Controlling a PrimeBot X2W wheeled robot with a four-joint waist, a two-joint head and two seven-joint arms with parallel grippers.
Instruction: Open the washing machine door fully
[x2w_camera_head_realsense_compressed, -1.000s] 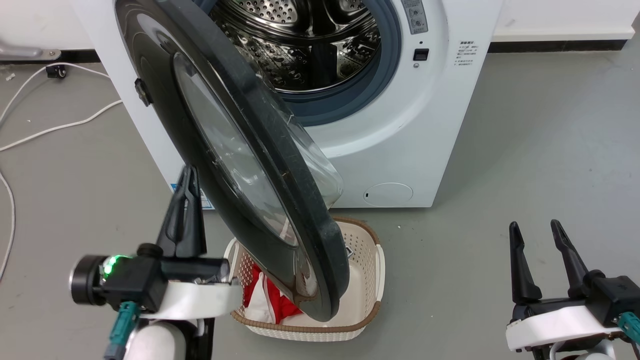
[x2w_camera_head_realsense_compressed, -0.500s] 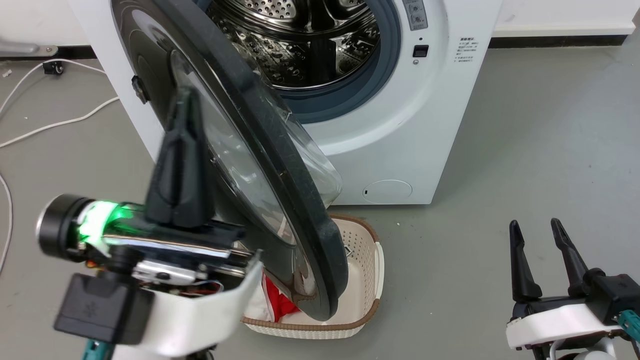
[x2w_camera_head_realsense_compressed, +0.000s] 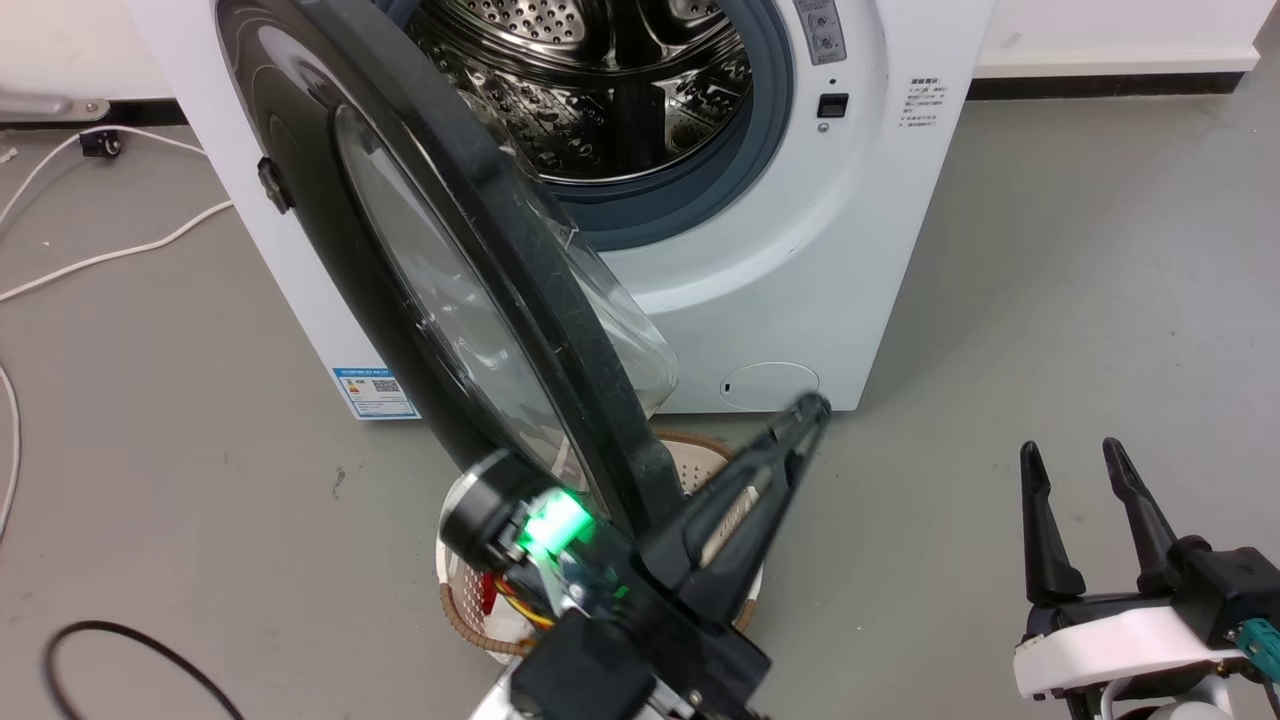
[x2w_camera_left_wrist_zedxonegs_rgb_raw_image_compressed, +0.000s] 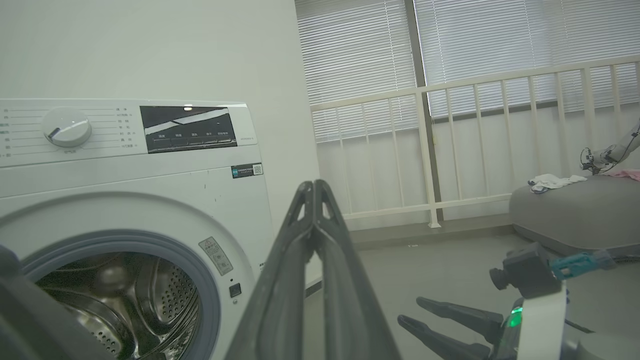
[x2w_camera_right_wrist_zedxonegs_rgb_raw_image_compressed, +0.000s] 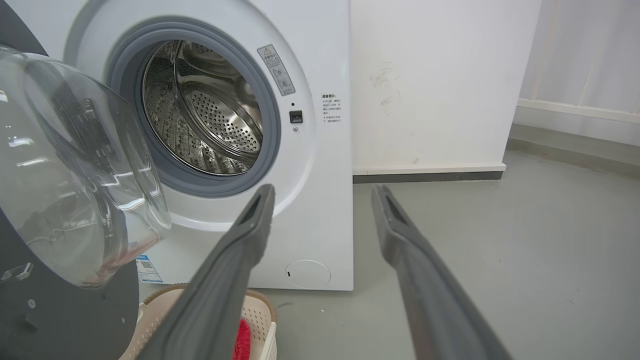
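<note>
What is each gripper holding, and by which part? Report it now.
Nothing is held. The left gripper has jaws shut, empty; the right gripper has jaws open, empty. The washing machine door is ungripped.

White washing machine (x2w_camera_head_realsense_compressed: 860, 250), glossy black door (x2w_camera_head_realsense_compressed: 450, 300), perforated steel drum (x2w_camera_head_realsense_compressed: 600, 90), grey floor (x2w_camera_head_realsense_compressed: 1100, 300)

One washer (x2w_camera_head_realsense_compressed: 870, 250), one door (x2w_camera_head_realsense_compressed: 300, 150), one basket (x2w_camera_head_realsense_compressed: 694, 462).
</note>
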